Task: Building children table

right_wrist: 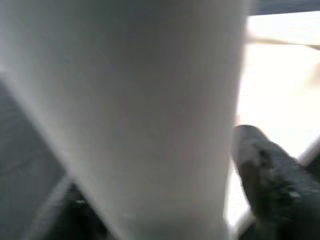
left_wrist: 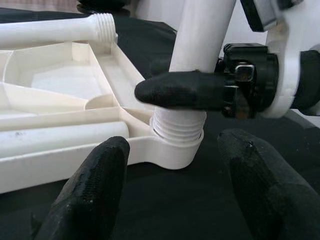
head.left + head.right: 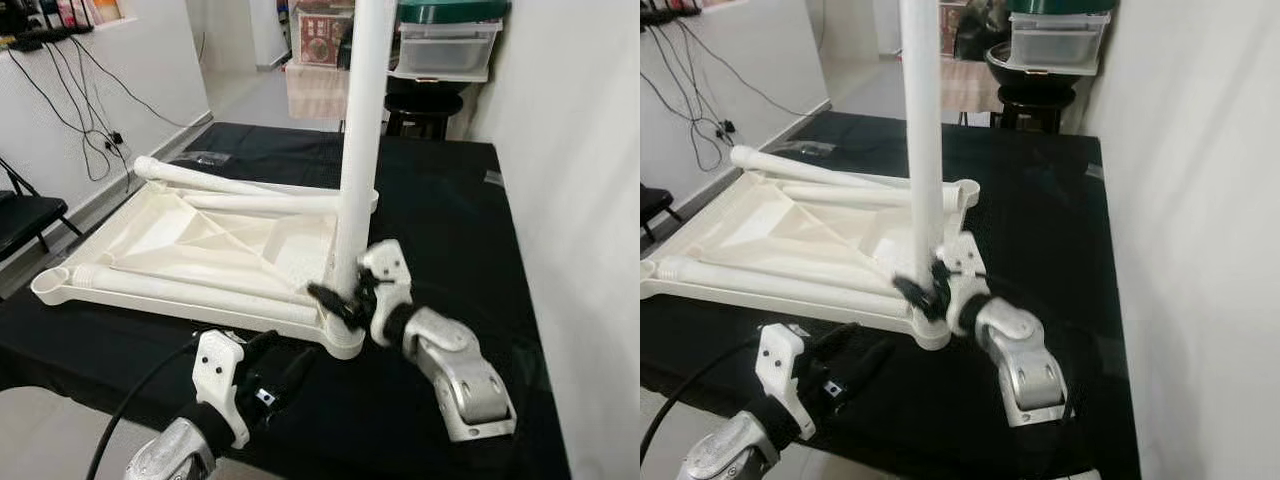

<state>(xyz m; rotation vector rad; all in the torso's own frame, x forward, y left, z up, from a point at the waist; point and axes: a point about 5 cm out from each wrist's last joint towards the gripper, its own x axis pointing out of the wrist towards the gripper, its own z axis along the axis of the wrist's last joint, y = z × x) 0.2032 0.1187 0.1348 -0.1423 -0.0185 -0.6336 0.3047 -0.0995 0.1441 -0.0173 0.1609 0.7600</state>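
- Low down on the upright white leg (image 3: 358, 150), just above its threaded end, the right gripper (image 3: 340, 300) has its jaws open around the tube, one black finger (image 2: 185, 90) lying across the front of it.
- Standing vertical, that leg sits with its thread in the round corner socket (image 2: 175, 150) of the upturned white tabletop (image 3: 200, 240); several rings of thread show above the socket rim.
- Lying underside up on the black worktop (image 3: 450, 200), the tabletop shows its moulded ribs and a further empty round socket (image 3: 50, 285) at its near left corner.
- Resting across the tabletop are more loose legs: one (image 3: 190, 290) along the near edge, another (image 3: 230, 182) along the far side with a third (image 3: 270, 202) just beside it.
- Hovering near the same corner, the left gripper (image 3: 275, 370) holds nothing; its jaws are spread, and in the left wrist view the two fingertips (image 2: 95, 180) frame the socket without touching it.
- Trailing from the left arm is a black cable (image 3: 140, 400).
- Beyond the worktop stand stacked clear storage boxes (image 3: 445, 45), and a white wall (image 3: 580, 200) runs along the right side.
- At the far left, a black chair (image 3: 25, 215) stands on the floor, with wires (image 3: 70, 100) hanging down the wall behind it.
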